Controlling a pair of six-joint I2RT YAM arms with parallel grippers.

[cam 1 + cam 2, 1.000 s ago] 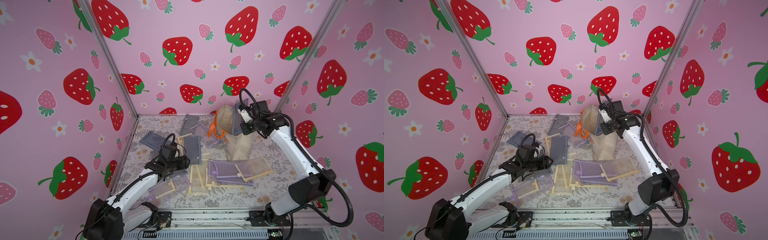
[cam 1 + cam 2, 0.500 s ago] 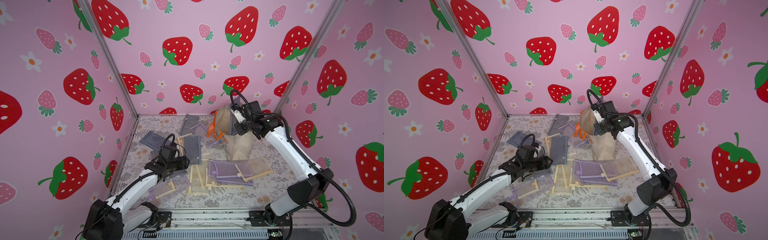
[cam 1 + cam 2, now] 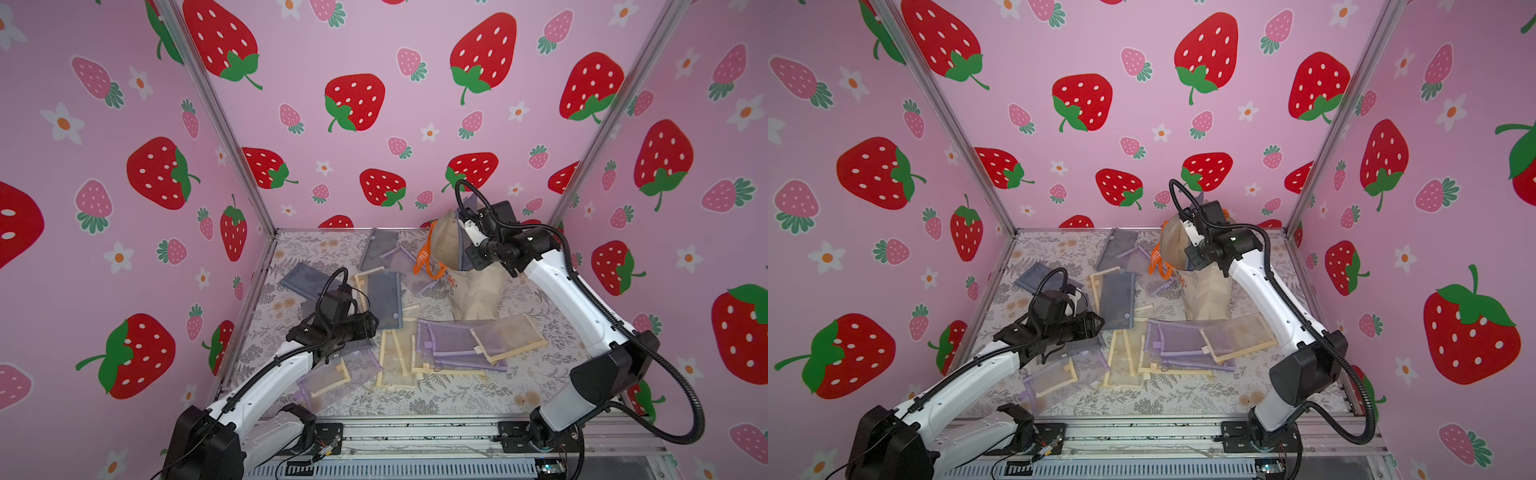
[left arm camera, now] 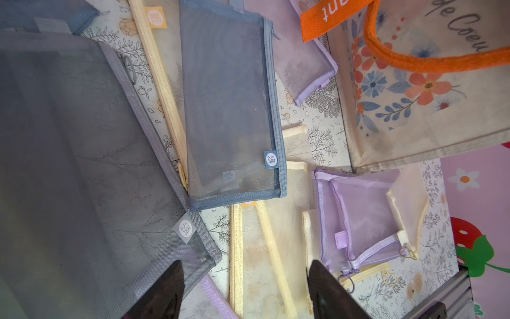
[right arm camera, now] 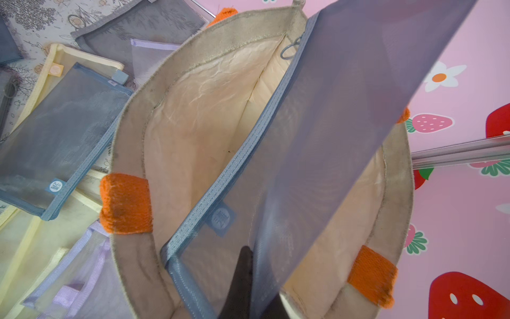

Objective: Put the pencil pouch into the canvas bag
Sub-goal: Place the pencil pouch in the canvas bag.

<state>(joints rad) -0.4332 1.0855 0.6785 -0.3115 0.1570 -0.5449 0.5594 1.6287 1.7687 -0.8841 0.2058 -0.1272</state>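
- The right pincer [image 5: 249, 276] is clamped on a blue-grey mesh pencil pouch with a woven zip edge [image 5: 331, 138], near one of its corners. One dark finger shows in front of the mesh, and the other is hidden behind it.
- The pouch hangs in the open mouth of the cream canvas bag with orange strap handles and a floral print [image 5: 209, 116]. It slants across the middle of the opening.
- In a top view part of the pouch rises above the bag's rim [image 3: 467, 204]. How deep the other end reaches cannot be told.
- The bag stands at the back right of the leaf-patterned surface [image 3: 457, 395], with its mouth gaping wide.
- The left pincer [image 4: 242, 284] hangs open and empty just above a dark grey mesh pouch [image 4: 69, 165]. Other purple, cream and blue pouches lie scattered nearby.
- The step in hand looks like the insertion itself, still under way.
- The next move probably calls for lowering the pouch until it clears the rim, then letting go.
- The mesh could catch on the rim or a handle, so the pincer should back straight out of the mouth.
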